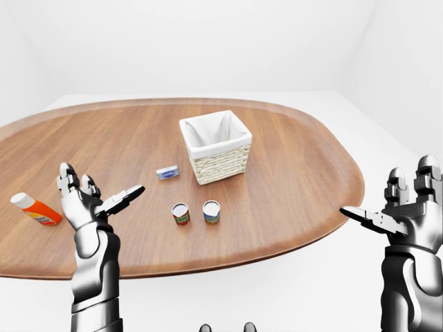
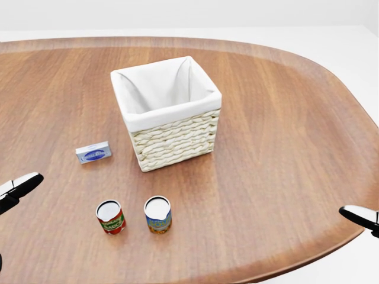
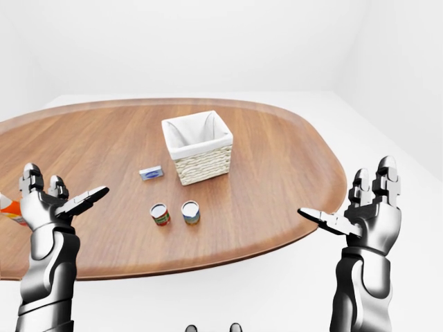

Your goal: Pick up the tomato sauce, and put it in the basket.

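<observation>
Fingers (image 1: pixel 122 199) of the left hand (image 1: pixel 82 205) were spread wide, palm up, holding nothing, and the right hand (image 3: pixel 370 218) off the tabletop's (image 2: pixel 284 148) edge was just as open and bare. Right of the left fingers stood the red-labelled tomato sauce can (image 2: pixel 111 217), upright, with a blue-labelled can (image 2: pixel 158 214) just beside it. Beyond both sat the wicker basket (image 2: pixel 174 139), a small blue box (image 2: pixel 93 152) nearer the left fingers, an orange bottle (image 1: pixel 36 209) lying to their left.

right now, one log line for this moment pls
phase: pre-reach | left hand: open, raised | right hand: open, raised | red-label can: upright on table, untouched | basket: nothing visible inside
</observation>
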